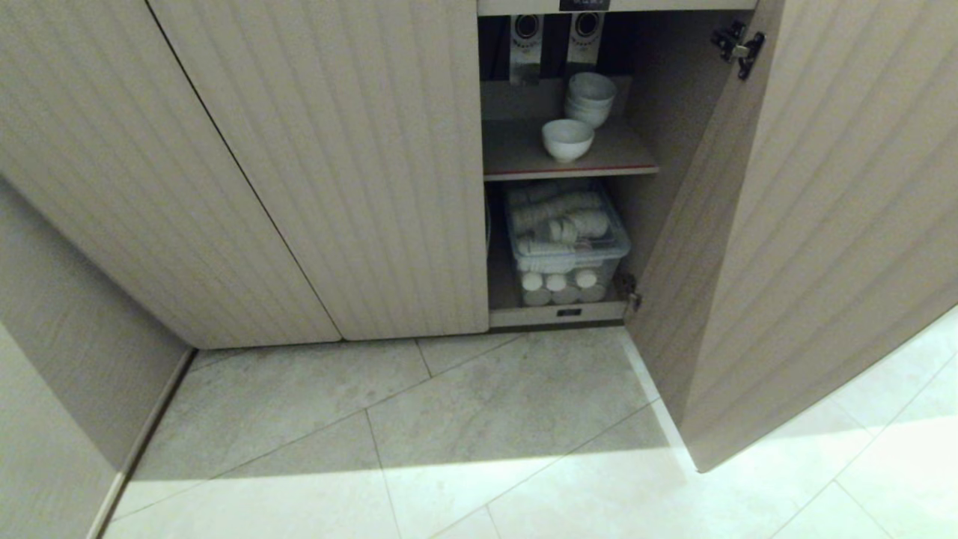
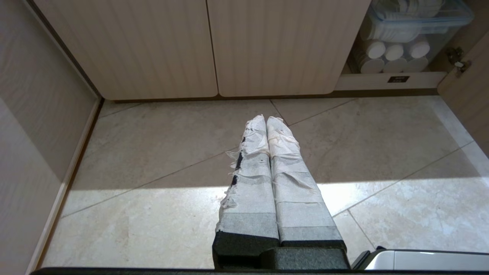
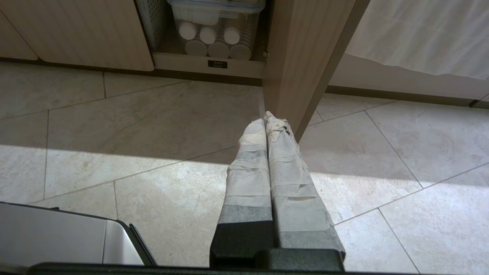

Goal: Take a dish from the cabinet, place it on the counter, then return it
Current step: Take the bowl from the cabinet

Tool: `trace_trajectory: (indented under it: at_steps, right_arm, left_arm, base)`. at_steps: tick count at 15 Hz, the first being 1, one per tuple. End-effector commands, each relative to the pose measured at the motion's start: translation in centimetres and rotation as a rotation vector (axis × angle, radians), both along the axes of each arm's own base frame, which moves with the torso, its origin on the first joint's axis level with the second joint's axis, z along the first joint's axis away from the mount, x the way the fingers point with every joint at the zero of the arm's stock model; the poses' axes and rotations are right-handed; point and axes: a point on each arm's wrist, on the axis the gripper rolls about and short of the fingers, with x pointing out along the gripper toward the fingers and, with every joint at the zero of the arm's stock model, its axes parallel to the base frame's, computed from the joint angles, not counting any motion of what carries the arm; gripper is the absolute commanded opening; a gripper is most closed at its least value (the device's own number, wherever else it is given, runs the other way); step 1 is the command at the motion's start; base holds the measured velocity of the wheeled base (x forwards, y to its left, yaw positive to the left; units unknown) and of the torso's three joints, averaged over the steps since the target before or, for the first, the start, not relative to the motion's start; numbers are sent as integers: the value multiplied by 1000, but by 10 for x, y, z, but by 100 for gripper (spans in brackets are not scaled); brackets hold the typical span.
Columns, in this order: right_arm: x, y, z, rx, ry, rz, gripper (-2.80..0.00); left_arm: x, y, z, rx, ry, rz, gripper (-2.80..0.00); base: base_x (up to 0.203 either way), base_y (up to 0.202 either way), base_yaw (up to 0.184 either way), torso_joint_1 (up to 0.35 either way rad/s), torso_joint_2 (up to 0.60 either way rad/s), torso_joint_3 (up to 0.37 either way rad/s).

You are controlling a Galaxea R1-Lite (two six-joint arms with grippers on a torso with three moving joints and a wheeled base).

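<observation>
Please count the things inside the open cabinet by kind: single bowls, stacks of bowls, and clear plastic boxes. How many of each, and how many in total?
Single white bowl on the shelf: 1
Stack of white bowls behind it: 1 (how many bowls it holds I cannot tell)
Clear plastic box of white items below the shelf: 1
Total: 3

- Bare tiled floor (image 2: pixel 160 152) lies ahead of both closed jaws.
- The swung-out cabinet door (image 3: pixel 301 57) stands just beyond the right gripper (image 3: pixel 266 119).
- Shelf (image 1: pixel 524 153) front left is free beside the bowls (image 1: pixel 567 139).
</observation>
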Motion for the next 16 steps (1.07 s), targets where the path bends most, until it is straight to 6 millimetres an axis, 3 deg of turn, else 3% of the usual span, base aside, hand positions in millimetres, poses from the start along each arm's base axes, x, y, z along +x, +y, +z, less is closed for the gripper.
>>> trace_trajectory:
  at_steps: [1, 10, 16]
  right_arm:
    - [0, 0, 0, -1, 1, 2, -280]
    - [0, 0, 0, -1, 1, 1, -280]
    - [0, 0, 0, -1, 1, 1, -280]
  left_arm:
    - [0, 0, 0, 0, 0, 1, -280]
    - [0, 0, 0, 0, 0, 3, -280]
    - [0, 0, 0, 0, 0, 1, -280]
  base:
    - [0, 0, 0, 0, 0, 0]
    - [7, 0, 0, 0, 0, 0]
    - [188, 0, 1, 2, 3, 3]
